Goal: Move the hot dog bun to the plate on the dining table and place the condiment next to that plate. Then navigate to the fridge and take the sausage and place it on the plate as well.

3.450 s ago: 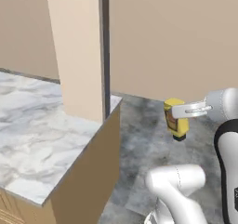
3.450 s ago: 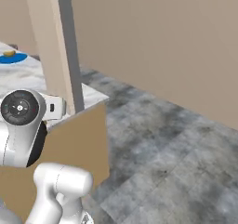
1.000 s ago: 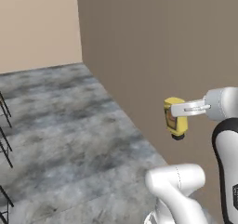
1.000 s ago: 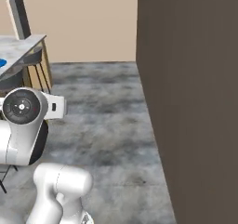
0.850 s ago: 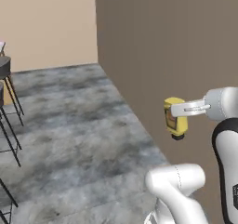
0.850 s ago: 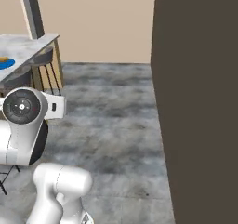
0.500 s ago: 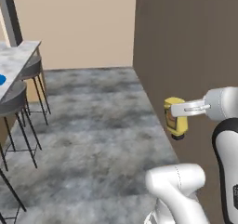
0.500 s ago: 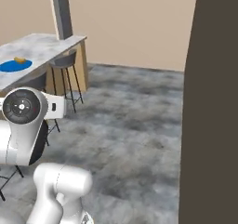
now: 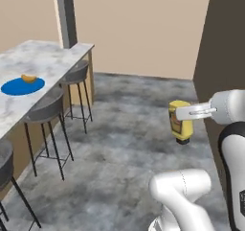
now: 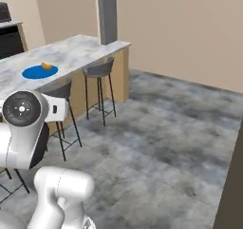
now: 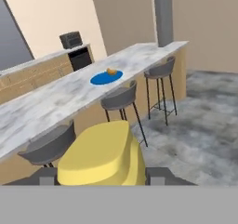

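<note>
Marble-topped surface (image 9: 48, 62) carries the blue plate (image 9: 22, 86) and bun (image 9: 29, 78); my hand (image 9: 184, 113) grips the yellow squeeze bottle (image 9: 181, 121).

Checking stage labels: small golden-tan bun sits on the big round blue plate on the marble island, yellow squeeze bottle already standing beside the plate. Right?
Not quite. The golden-tan bun does sit on the round blue plate on the marble island, but the left base view shows the yellow squeeze bottle held in the end effector over the floor, far from the plate.

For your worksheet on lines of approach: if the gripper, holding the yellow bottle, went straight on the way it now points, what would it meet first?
Probably a grey stool beside the dining table, short of the plate; depth is unclear. The gripper holds the condiment.
</note>
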### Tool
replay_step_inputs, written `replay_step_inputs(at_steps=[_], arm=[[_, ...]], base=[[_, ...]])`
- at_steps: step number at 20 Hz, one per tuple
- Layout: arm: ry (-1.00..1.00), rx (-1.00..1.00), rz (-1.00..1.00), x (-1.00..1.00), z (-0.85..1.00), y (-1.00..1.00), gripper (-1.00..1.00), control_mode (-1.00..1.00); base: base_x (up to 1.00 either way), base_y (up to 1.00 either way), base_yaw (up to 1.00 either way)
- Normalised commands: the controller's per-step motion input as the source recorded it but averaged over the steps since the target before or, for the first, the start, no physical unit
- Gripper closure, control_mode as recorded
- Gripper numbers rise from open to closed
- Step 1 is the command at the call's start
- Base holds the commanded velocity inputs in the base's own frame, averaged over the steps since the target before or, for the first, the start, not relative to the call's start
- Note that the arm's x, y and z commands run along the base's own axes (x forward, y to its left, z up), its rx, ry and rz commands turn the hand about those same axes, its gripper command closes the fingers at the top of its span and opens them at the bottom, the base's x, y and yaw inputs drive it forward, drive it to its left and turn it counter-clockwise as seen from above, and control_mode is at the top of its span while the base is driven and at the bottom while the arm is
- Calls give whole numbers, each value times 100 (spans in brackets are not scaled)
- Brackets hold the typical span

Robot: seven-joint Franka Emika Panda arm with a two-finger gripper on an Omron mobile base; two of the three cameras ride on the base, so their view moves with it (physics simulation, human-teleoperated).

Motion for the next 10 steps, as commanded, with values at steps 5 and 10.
replay_step_inputs(at_steps=[5,10], arm=[[0,0,0,0,0,0,100,100],[0,0,0,0,0,0,100,100]], base=[[100,-25,52],[100,-31,52]])
